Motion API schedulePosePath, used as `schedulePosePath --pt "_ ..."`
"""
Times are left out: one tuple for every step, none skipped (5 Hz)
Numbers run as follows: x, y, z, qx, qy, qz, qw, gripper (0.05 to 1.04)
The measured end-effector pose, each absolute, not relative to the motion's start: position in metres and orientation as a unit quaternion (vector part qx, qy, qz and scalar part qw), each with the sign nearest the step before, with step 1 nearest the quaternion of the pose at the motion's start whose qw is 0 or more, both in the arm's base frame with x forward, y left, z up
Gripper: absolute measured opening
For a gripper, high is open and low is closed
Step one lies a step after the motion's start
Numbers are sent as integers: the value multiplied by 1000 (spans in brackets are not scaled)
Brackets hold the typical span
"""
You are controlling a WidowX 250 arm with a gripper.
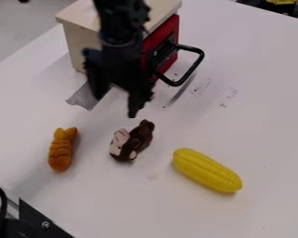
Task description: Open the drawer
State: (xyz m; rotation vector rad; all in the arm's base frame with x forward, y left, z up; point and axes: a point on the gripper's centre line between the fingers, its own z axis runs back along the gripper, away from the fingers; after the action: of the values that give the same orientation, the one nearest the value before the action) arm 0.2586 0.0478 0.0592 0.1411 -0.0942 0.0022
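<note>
Evidently closed: red-fronted drawer [171,39], upper centre of frame | black bow handle [191,70]: likely rigid, perhaps slippery; grasp mid-bar | gripper [116,107], upper left of centre: fingers spread, empty | pale cabinet [81,46]: possibly light, could slide if yanked; draw evenly

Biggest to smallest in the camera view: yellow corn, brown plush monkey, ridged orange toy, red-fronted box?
1. Red-fronted beige box
2. Yellow corn
3. Brown plush monkey and ridged orange toy: too close to rank
</note>
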Motion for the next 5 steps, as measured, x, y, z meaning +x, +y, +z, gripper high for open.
schedulePosePath --pt "294 38 63 62 -71 -1 995 1000" --pt "334 25 69 53 -109 -11 993 1000" --pt "366 15 73 36 -129 -13 991 1000" --pt "388 8 65 10 -124 -1 992 1000" --pt "396 4 43 4 -99 1 995 954"
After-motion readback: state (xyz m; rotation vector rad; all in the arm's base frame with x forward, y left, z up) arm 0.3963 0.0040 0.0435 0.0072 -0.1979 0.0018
